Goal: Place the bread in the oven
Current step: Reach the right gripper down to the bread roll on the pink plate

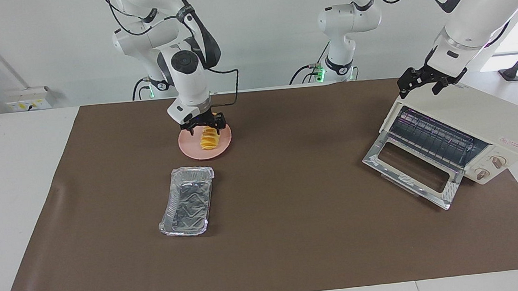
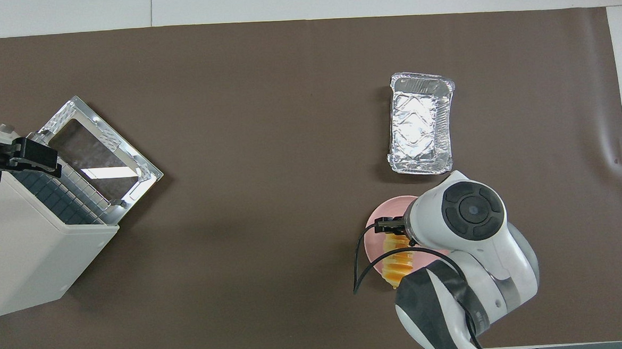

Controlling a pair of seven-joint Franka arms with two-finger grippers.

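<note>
Yellow-orange bread (image 1: 208, 138) with ridged slices sat on a plain pink plate (image 1: 194, 150). At its six o'clock in the facing view, a crinkled silver foil tray (image 1: 186, 201). The oven (image 1: 472, 117) was cream-white on a brown mat (image 1: 292, 208).

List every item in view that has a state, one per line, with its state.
bread: lying on the plate, not yet in the oven.
pink plate: upright on the mat, holding the bread.
foil tray: upright, nothing in it.
oven: door dropped open, wire rack bare.
right gripper: down at the bread on the plate.
left gripper: over the oven's top, holding nothing.
</note>
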